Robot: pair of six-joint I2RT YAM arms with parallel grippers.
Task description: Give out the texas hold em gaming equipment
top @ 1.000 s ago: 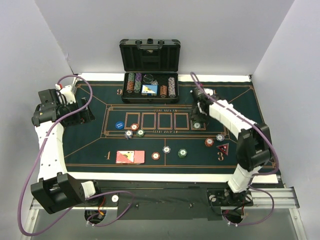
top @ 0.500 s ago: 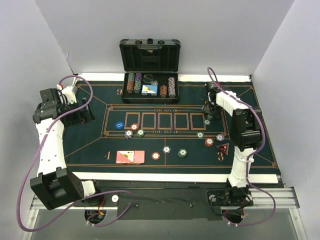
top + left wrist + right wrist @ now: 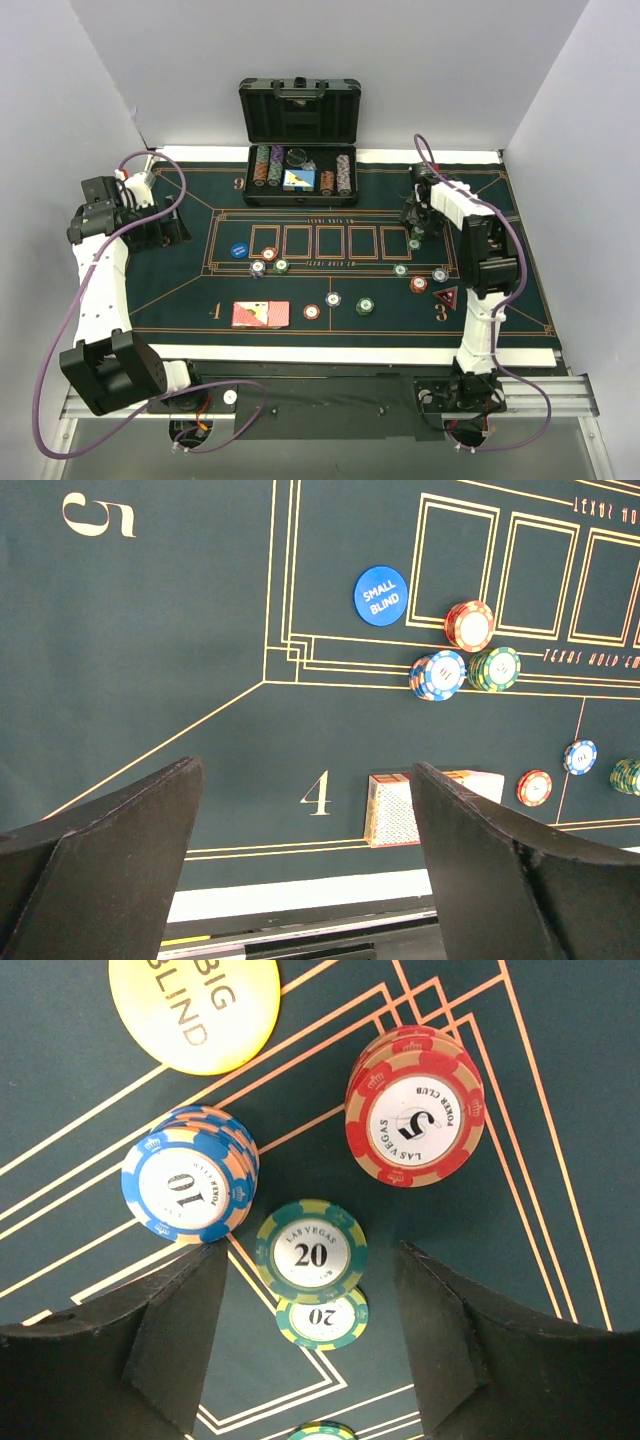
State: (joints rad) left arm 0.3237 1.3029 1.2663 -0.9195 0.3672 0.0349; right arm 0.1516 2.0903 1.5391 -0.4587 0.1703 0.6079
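Note:
In the right wrist view my right gripper [image 3: 312,1252] is open low over the felt. A green 20 chip [image 3: 310,1250] lies flat between its fingertips and touches neither. It overlaps a second green chip [image 3: 322,1317]. Beyond them sit a blue 10 stack [image 3: 188,1188], a red 5 stack [image 3: 414,1120] and a yellow Big Blind disc [image 3: 195,1005]. Seen from above, the right gripper [image 3: 413,228] hovers at the layout's right end. My left gripper [image 3: 305,770] is open and empty at the left side [image 3: 165,232]. The red-backed cards [image 3: 260,314] lie by the number 4.
The open black case [image 3: 300,110] with racked chips stands at the back. A blue Small Blind disc [image 3: 238,251] and three chip stacks [image 3: 269,260] sit by the leftmost card box. Loose chips [image 3: 333,298] lie at front centre, and a dark red triangular marker [image 3: 445,296] at the right.
My right arm folded back to the right and its gripper shifted slightly right and farther away. Its jaws spread wider. The left arm barely moved.

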